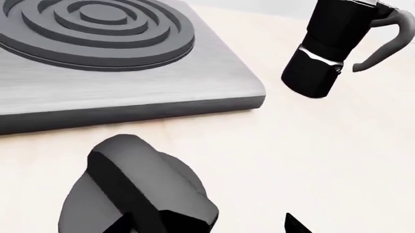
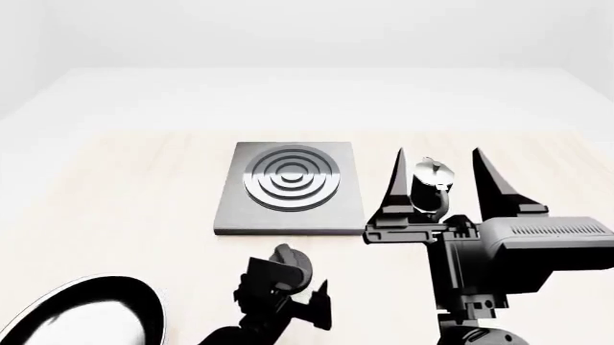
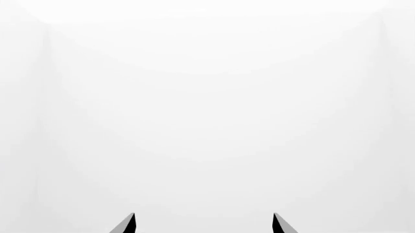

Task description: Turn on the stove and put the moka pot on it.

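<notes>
Now the small faceted black moka pot (image 2: 429, 188) with the shiny silver top stands on the pale wooden table (image 2: 115, 201) just beside the flat square grey metal stove (image 2: 287, 188), beyond the spread fingers of the right gripper (image 2: 436, 167), while the left gripper (image 2: 287, 287) sits at the small black round knob (image 2: 290, 264) near the stove, whether clenched I cannot tell.

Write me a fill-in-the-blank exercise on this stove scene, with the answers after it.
1. The moka pot stands on the table, not on the ____.
2. In the head view the right gripper has its fingers ____, with nothing between them.
3. The left gripper is at the black round ____ in front of the stove.

Answers: stove; open; knob
</notes>
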### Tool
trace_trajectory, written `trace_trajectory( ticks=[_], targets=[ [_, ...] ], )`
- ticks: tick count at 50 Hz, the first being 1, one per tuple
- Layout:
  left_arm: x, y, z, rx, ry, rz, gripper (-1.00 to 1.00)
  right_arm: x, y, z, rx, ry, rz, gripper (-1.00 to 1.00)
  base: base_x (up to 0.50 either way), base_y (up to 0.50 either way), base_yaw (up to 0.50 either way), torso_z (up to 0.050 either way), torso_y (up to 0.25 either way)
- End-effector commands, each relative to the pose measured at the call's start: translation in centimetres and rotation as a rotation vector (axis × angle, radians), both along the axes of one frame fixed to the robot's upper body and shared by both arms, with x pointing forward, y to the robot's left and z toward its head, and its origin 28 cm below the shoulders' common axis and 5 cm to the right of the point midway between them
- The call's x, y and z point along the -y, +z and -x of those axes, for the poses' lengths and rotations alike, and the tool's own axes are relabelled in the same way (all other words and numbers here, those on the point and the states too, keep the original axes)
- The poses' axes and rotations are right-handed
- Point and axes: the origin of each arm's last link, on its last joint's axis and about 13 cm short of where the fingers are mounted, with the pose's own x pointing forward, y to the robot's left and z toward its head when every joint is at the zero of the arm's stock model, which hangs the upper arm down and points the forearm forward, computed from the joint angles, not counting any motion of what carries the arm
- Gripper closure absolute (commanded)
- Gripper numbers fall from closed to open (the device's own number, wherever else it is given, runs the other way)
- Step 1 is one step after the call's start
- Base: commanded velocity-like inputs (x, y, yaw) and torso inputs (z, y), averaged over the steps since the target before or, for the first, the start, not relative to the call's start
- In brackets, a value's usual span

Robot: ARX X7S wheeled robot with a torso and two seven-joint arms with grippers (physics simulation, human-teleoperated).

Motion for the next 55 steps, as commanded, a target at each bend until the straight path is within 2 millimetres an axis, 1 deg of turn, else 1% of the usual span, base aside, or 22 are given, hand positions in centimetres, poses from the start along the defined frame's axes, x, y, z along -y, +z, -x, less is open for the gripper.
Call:
trace_trajectory(
  ticks=[1,7,8,11,16,19,22,23,25,28,29,31,36,37,38,40,42,43,46,48,53,55],
  targets=[
    [1.6,0.4,0.7,-0.011,-0.078,0.042,-1.0,0.0,0.3,0.0,0.001,-0.001,-0.002,-1.0,0.0,0.0,0.0,0.0,0.0],
    [1.9,1.0,0.4,0.005,-0.089,0.049,-1.0,0.0,0.1,0.0,0.0,0.001,-0.002,-1.0,0.0,0.0,0.0,0.0,0.0],
    [2.0,1.1,0.4,0.007,-0.092,0.045,-1.0,0.0,-0.3,0.0,0.0,0.001,-0.003,-1.0,0.0,0.0,0.0,0.0,0.0],
    [2.1,1.6,0.3,0.018,-0.097,0.049,-1.0,0.1,0.2,0.0,0.001,-0.001,-0.003,-1.0,0.0,0.0,0.0,0.0,0.0],
    [2.1,2.1,0.0,0.038,-0.091,0.051,-1.0,0.1,0.1,0.0,-0.001,0.0,-0.005,-1.0,0.0,0.0,0.0,0.0,0.0],
    [1.8,2.9,-0.3,0.068,-0.073,0.044,-1.0,0.1,-0.5,0.1,0.001,-0.001,-0.005,-1.0,0.0,0.0,0.0,0.0,0.0],
    [1.7,3.4,-0.4,0.083,-0.066,0.043,-1.0,0.1,-0.5,0.0,0.002,0.0,-0.006,-1.0,0.0,0.0,0.0,0.0,0.0],
    [1.7,3.6,-0.3,0.087,-0.066,0.045,-1.0,0.1,0.0,0.0,0.001,0.0,-0.006,-1.0,0.0,0.0,0.0,0.0,0.0],
    [1.7,4.3,-0.1,0.11,-0.069,0.049,-1.0,0.1,0.3,-0.1,0.001,0.0,-0.005,-1.0,0.0,0.0,0.0,0.0,0.0],
    [1.6,4.8,0.0,0.134,-0.064,0.046,-1.0,0.1,0.3,-0.1,0.001,0.002,-0.005,-1.0,0.0,0.0,0.0,0.0,0.0],
    [1.6,5.0,0.0,0.144,-0.061,0.041,-1.0,0.1,-0.1,0.0,0.0,0.003,-0.005,-1.0,0.0,0.0,0.0,0.0,0.0],
    [1.3,5.8,-0.2,0.181,-0.037,0.029,-1.0,0.1,-0.5,0.0,0.001,0.004,-0.004,-1.0,0.0,0.0,0.0,0.0,0.0],
    [0.5,7.0,-0.2,0.238,0.006,-0.007,-1.0,0.2,-0.4,0.0,0.002,0.0,-0.005,-1.0,0.0,0.0,0.0,0.0,0.0],
    [0.4,7.3,-0.2,0.248,0.018,-0.015,-1.0,0.2,-0.1,0.0,0.002,0.0,-0.005,-1.0,0.0,0.0,0.0,0.0,0.0],
    [0.1,7.6,-0.2,0.255,0.023,-0.006,-1.0,0.2,-0.3,0.0,0.001,-0.001,-0.005,-1.0,0.0,0.0,0.0,0.0,0.0],
    [-0.4,8.4,-0.2,0.287,0.053,-0.024,-1.0,0.2,0.1,0.0,-0.001,0.0,-0.005,-1.0,0.0,0.0,0.0,0.0,0.0],
    [-1.0,9.0,-0.1,0.299,0.075,-0.018,-1.0,0.2,-0.5,0.0,-0.002,0.0,-0.005,-1.0,0.0,0.0,0.0,0.0,0.0],
    [-1.4,9.4,-0.1,0.327,0.104,-0.039,-1.0,0.2,0.1,0.0,-0.002,-0.002,-0.005,-1.0,0.0,0.0,0.0,0.0,0.0],
    [-2.0,9.9,0.1,0.349,0.126,-0.05,-1.0,0.3,-0.3,0.0,-0.002,-0.004,-0.004,-1.0,0.0,0.0,0.0,0.0,0.0],
    [-2.4,10.3,0.3,0.365,0.139,-0.063,-1.0,0.3,0.1,0.0,-0.002,-0.008,-0.004,-1.0,0.0,0.0,0.0,0.0,0.0],
    [-3.3,11.1,0.9,0.417,0.177,-0.079,-1.0,0.5,0.2,-0.1,-0.004,-0.015,-0.003,-1.0,0.0,0.0,0.0,0.0,0.0],
    [-3.6,11.4,1.2,0.449,0.203,-0.108,-1.0,0.5,-0.5,-0.1,-0.006,-0.017,-0.003,-1.0,0.0,0.0,0.0,0.0,0.0]
  ],
)
